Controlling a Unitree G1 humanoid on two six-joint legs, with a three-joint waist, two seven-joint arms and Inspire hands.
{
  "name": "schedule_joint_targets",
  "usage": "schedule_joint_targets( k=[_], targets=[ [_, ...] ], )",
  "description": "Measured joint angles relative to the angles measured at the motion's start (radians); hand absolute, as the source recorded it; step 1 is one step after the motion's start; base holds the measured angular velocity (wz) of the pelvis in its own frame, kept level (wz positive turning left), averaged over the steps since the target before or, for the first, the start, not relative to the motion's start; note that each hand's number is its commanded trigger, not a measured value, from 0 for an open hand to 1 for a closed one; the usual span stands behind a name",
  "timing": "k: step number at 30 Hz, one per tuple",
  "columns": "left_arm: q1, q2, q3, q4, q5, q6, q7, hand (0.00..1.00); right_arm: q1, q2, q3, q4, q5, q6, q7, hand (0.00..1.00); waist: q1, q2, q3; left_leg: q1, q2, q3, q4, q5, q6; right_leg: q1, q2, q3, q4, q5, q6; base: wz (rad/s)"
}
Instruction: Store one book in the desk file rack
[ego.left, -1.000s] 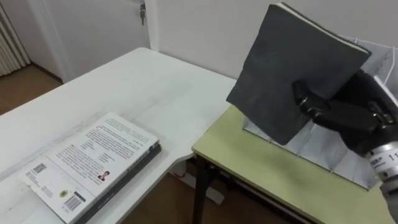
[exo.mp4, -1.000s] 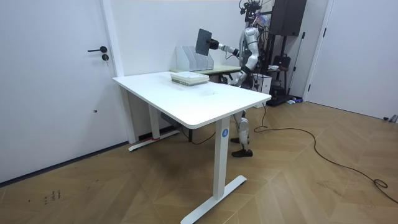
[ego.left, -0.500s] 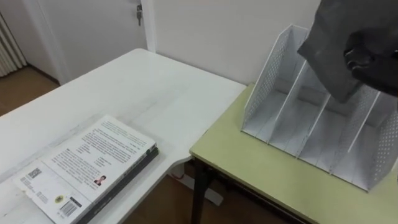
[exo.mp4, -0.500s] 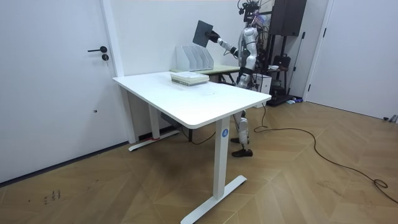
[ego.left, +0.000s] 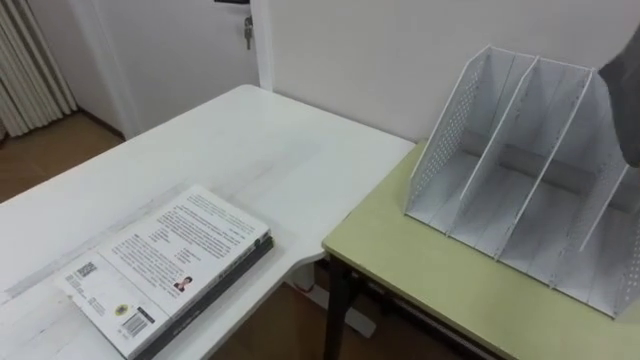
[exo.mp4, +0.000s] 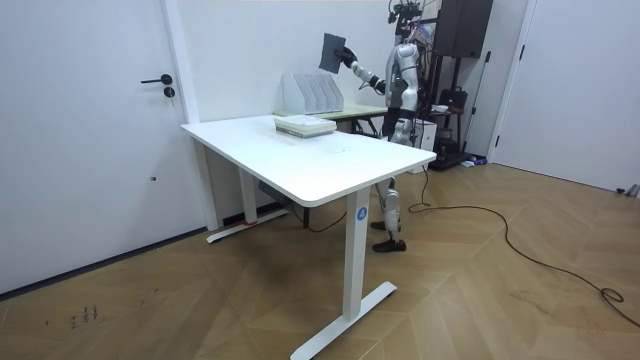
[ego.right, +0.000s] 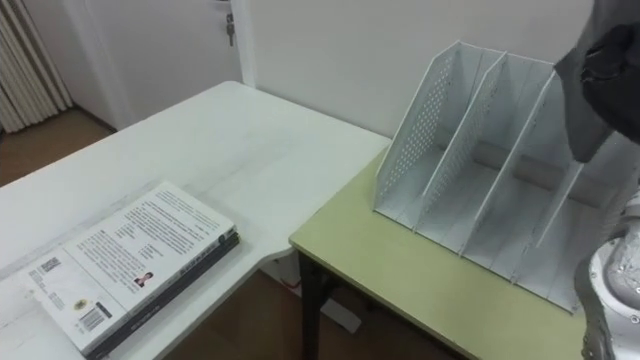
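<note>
1. Dark grey flat book (ego.right: 576, 92): held in the air above the right-hand compartments of the rack, tilted, with one corner pointing down. It touches nothing but the hand. In the room view it sits at the end of the outstretched arm, clear above the rack.
2. Right hand (ego.right: 618, 62): dark, with its fingers clamped on the book near its right edge.
3. Handling, as judged: a stiff, thin board-like volume, probably light enough for one hand. The matt cover should not slip. A hold near one edge suits it best, since that leaves the opposite edge free to enter a slot first. The tilt would need squaring to the dividers.
4. White perforated file rack (ego.right: 414, 130): several upright dividers, all visible compartments empty. It stands toward the far edge of the pale green surface (ego.right: 400, 270).
5. White surface (ego.left: 250, 140): adjoins the green one at a corner. A stack of two books with a printed white cover uppermost (ego.left: 170, 265) lies flat by its near edge.
6. Change: a second ago the book hung lower, in front of the rack's tops, and it is now carried higher. The eye view itself has shifted. The rack and the stack keep their places.
</note>
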Motion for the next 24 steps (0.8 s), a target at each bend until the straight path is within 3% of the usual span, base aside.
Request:
schedule_joint_targets(
  k=[10, 24],
  targets=[
    [-0.004, 0.000, 0.001, 0.005, 0.005, -0.007, 0.005, 0.00, -0.030, -0.002, -0.008, 0.007, 0.000, -0.014, -0.075, 1.00, 0.000, -0.004, 0.0027, -0.002, 0.000, -0.003, 0.000, 0.000, 0.000, 0.001, 0.000, -0.002, -0.001, 0.000, 0.000, 0.00],
    [-0.005, 0.000, 0.009, 0.005, 0.005, -0.006, 0.007, 0.00, -0.030, -0.002, -0.012, 0.065, 0.002, -0.021, -0.079, 1.00, 0.000, -0.009, 0.0029, -0.009, -0.004, -0.017, -0.001, 0.000, 0.000, -0.001, -0.003, -0.010, -0.001, -0.003, 0.002, 0.01]
  ],
)
